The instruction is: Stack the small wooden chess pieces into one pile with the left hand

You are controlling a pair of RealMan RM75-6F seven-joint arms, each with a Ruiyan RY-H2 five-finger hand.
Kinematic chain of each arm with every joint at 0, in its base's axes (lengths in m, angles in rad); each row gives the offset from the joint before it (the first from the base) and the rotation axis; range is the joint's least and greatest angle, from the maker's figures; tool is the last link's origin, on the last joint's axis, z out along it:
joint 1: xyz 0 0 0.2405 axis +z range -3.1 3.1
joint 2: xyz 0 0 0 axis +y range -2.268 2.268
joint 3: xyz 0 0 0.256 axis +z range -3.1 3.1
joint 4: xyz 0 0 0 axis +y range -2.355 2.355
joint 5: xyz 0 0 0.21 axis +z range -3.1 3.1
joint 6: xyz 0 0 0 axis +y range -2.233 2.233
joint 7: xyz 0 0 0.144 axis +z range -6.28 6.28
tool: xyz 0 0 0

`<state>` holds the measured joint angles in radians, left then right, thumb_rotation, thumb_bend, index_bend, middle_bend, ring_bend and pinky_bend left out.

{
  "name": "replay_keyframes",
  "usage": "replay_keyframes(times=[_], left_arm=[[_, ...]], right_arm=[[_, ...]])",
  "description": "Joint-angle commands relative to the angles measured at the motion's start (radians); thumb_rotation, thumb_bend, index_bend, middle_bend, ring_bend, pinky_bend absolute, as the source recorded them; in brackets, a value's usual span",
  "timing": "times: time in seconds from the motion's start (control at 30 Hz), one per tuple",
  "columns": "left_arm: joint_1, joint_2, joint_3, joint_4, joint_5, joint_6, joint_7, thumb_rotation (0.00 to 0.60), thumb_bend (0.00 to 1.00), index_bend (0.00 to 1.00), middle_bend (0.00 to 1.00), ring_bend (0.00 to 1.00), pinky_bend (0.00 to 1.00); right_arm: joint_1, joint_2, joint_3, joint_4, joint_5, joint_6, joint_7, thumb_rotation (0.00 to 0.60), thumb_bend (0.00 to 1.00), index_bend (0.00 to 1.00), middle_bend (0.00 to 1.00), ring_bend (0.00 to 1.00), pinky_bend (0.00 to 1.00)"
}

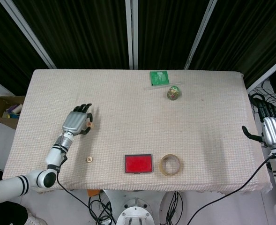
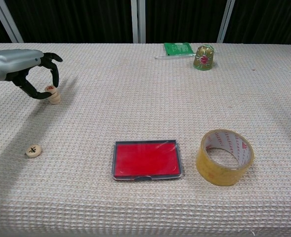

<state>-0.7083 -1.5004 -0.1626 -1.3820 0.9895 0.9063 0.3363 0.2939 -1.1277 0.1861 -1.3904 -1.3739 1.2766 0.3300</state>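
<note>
Wooden chess pieces sit in a short pile point(image 2: 53, 95) at the far left of the table, with one piece point(image 2: 33, 150) lying alone nearer the front edge. The left hand point(image 2: 29, 69) curls over the pile, thumb and fingertip at its top piece; whether it grips is unclear. By appearances, the next move is to release, then fetch the stray piece.

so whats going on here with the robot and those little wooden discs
The left hand is curled around a small pile of wooden chess pieces at the table's left side; whether it grips the top piece is unclear. One loose chess piece lies flat nearer the front edge, not yet stacked. The right hand hangs off the table's right edge.
</note>
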Motion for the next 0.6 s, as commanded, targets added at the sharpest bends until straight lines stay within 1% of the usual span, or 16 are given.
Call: replay_keyframes(times=[0.03,0.3,0.43,0.6], left_arm=[[-0.002,-0.002,0.001,0.000,-0.003,0.000,0.004,0.600,0.37,0.50,0.03,0.02,0.12],[-0.006,-0.008,0.007,0.004,-0.015,-0.002,0.016,0.600,0.35,0.49,0.03,0.02,0.13],[-0.006,-0.010,0.008,0.006,-0.018,0.004,0.022,0.600,0.33,0.45,0.03,0.02,0.13],[-0.004,-0.011,0.011,0.005,-0.016,0.009,0.021,0.600,0.33,0.42,0.03,0.02,0.13]], right_arm=[[-0.001,0.001,0.000,0.000,0.000,0.001,0.001,0.600,0.26,0.00,0.08,0.00,0.00],[-0.004,0.002,0.000,0.004,0.002,0.001,0.008,0.600,0.26,0.00,0.08,0.00,0.00],[-0.004,0.001,0.000,0.004,0.001,0.000,0.009,0.600,0.26,0.00,0.08,0.00,0.00],[-0.003,0.000,0.000,0.005,0.001,-0.001,0.008,0.600,0.26,0.00,0.08,0.00,0.00]])
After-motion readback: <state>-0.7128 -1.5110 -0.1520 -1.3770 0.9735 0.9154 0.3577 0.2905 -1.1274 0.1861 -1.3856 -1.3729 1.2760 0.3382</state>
